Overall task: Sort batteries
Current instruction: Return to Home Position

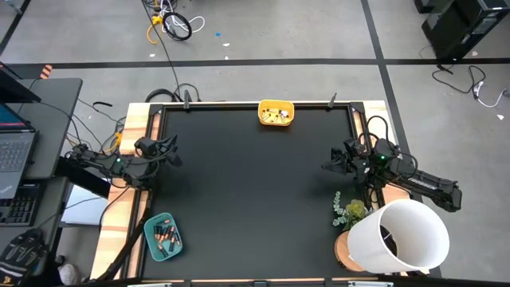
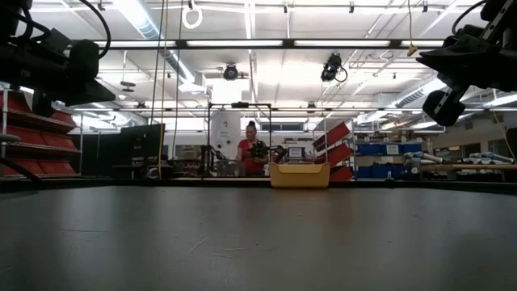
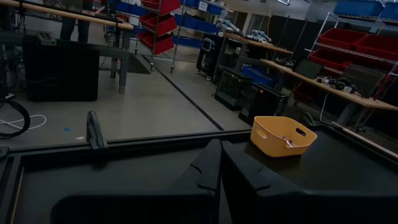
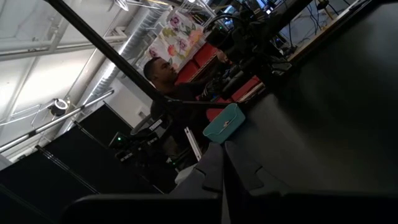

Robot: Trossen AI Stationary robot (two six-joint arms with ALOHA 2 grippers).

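Matte black table (image 1: 255, 195), rectangular, edged in pale wood strips. At 12 o'clock, hard against the far rim: yellow bin (image 1: 276, 113) — a small plastic tub with rounded corners, smooth walls flaring upward and an oval grip slot cut in the side, seen in the left wrist view. Inside, pale batteries (image 1: 279, 117), tiny glinting cylinders in a loose heap, too small to count. At 7 o'clock, by the near corner: teal bin (image 1: 163, 237), same rounded tub shape, glossy. Inside, dark batteries (image 1: 166, 235), copper-and-black sticks lying roughly side by side.

At 9 o'clock, raised clear of the table: left gripper (image 1: 172, 153), angular dark fingers pressed flat together along a single straight seam, gripping nothing. At 3 o'clock, likewise aloft and well apart from both bins: right gripper (image 1: 330, 164), blocky fingers closed face to face, nothing held.

At 5 o'clock, over the corner: white cylinder (image 1: 406, 235) — large, smooth, tilted with its open mouth showing — and just beside it a leafy green sprig (image 1: 351, 211). Beyond the far rim, grey polished floor (image 1: 319, 40) with looping cables (image 1: 171, 24). In the low view, a person (image 2: 246, 149) in a red top far behind the yellow bin, with red crates (image 2: 36, 166) on shelving off to one side.
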